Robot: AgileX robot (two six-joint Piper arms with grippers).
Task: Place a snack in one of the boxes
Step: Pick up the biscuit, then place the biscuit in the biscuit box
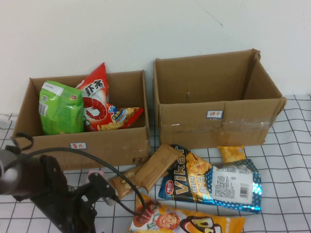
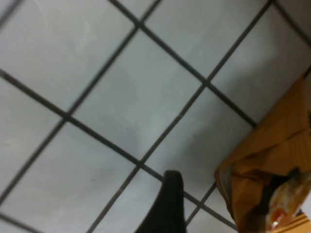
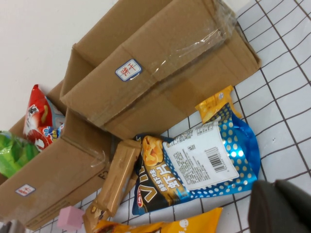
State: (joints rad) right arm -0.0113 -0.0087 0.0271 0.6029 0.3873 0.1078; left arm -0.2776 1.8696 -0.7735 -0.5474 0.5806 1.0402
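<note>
The blue Vikar chip bag (image 1: 214,182) lies on the checked table (image 1: 286,165) just near of the empty right box (image 1: 216,99), the left gripper (image 1: 99,187) hovers near-left by a brown snack bar (image 1: 155,167), and the right gripper is out of sight.

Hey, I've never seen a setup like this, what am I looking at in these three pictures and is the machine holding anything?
This is a two-armed table robot. The high view looks down from its own side. Two cardboard boxes stand at the back: the left box holds a green bag and a red bag; the right box looks empty. In front lie a blue Vikar bag, a brown bar and an orange bag. The other two pictures come from cameras on the wrists. The left hand hangs low over the checked cloth, beside the orange bag, seemingly holding nothing. The right hand barely shows.
</note>
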